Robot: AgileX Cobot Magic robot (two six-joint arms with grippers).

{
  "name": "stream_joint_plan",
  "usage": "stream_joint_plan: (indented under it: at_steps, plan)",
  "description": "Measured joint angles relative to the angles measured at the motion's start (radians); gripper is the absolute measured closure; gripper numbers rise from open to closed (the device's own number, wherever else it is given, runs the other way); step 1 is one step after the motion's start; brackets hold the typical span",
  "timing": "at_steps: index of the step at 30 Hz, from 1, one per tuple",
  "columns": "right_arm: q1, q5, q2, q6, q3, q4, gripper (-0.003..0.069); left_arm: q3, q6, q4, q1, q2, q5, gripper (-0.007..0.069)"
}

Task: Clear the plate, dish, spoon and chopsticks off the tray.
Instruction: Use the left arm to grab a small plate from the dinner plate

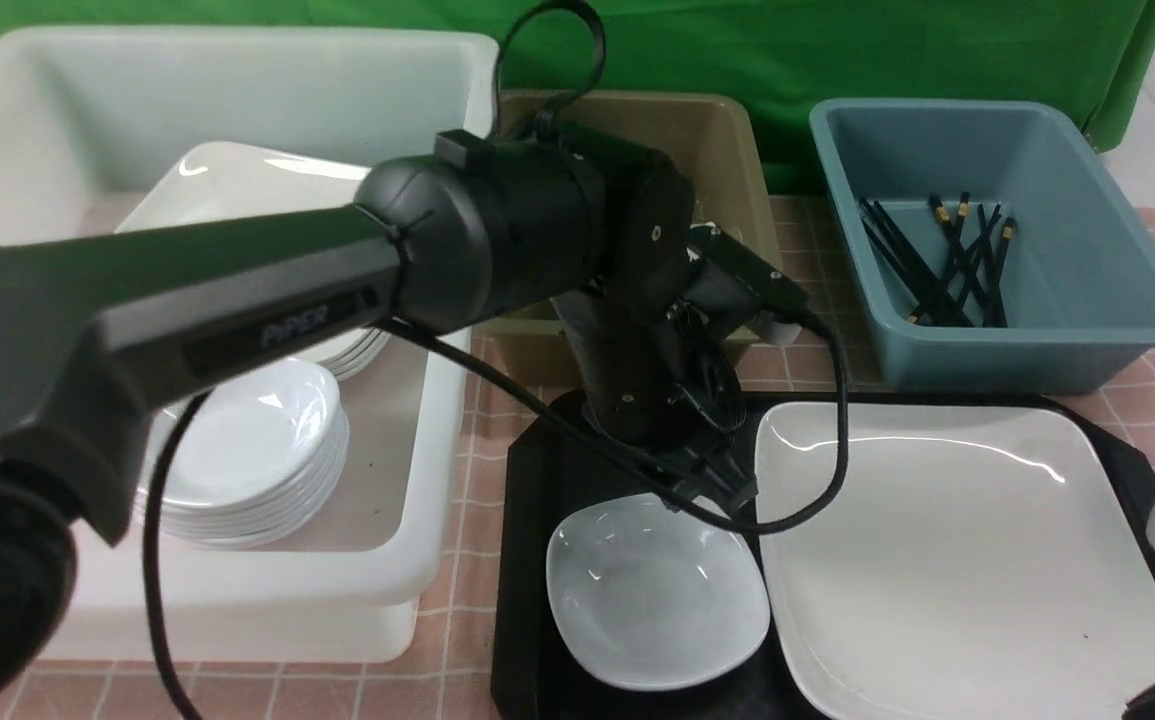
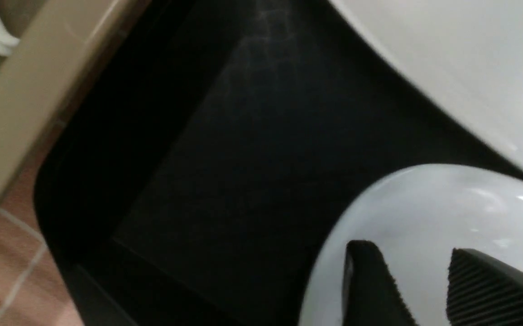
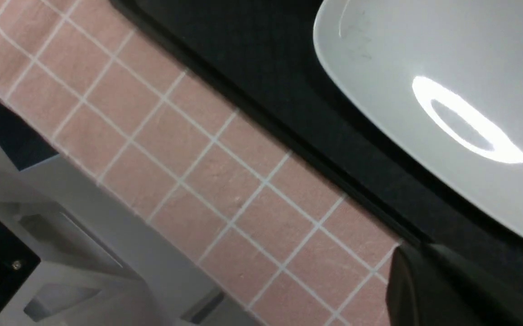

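Dish on tray, left gripper open above its far rim.

The dish (image 1: 657, 590) lies at the near left of the tray (image 1: 527, 560), just beside the plate (image 1: 967, 560); neither is lifted. The left gripper (image 1: 727, 490) hangs over the dish's far edge with jaws apart, evidently to pinch that rim. Of the right gripper (image 3: 442, 290) only a dark part shows near the tray's edge, so its jaws cannot be judged. The white tub (image 1: 407, 560) holds stacked dishes (image 1: 247, 450) and larger plates (image 1: 237, 185), the likely destination. The blue tub (image 1: 1037, 350) holds chopsticks (image 1: 937, 265). The olive tub (image 1: 727, 150) is mostly hidden. No spoon is visible on the tray.
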Motion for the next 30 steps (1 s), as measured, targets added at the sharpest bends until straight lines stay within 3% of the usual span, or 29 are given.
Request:
stream_joint_plan:
  at_steps: [4, 7, 14, 16, 20, 24, 26, 30]
  plan:
    - [0.000, -0.018, -0.018, 0.000, 0.007, 0.000, 0.0629, -0.004, 0.000, 0.041, 0.008, 0.038, -0.004, 0.0172]
    - [0.000, -0.034, -0.018, 0.000, 0.007, 0.002, 0.0629, -0.004, 0.000, 0.046, 0.025, 0.064, 0.011, 0.0105]
    - [0.000, -0.067, -0.018, -0.004, 0.007, 0.045, 0.0629, -0.004, 0.004, -0.007, 0.070, 0.090, 0.023, 0.0080]
    - [0.000, -0.089, -0.018, -0.010, 0.007, 0.063, 0.0629, -0.005, 0.015, -0.031, 0.076, 0.096, 0.032, 0.0092]
    - [0.000, -0.145, -0.018, -0.063, 0.007, 0.130, 0.0629, -0.006, 0.042, -0.061, 0.080, 0.114, 0.079, 0.0189]
    - [0.000, -0.176, -0.018, -0.086, 0.007, 0.161, 0.0629, -0.012, 0.045, -0.086, 0.080, 0.117, 0.106, 0.0335]
    - [0.000, -0.187, -0.018, -0.087, 0.007, 0.165, 0.0629, -0.015, 0.049, -0.099, 0.081, 0.114, 0.124, 0.0466]
    - [0.000, -0.195, -0.018, -0.091, 0.007, 0.168, 0.0629, -0.025, 0.045, -0.104, 0.083, 0.103, 0.145, 0.0491]
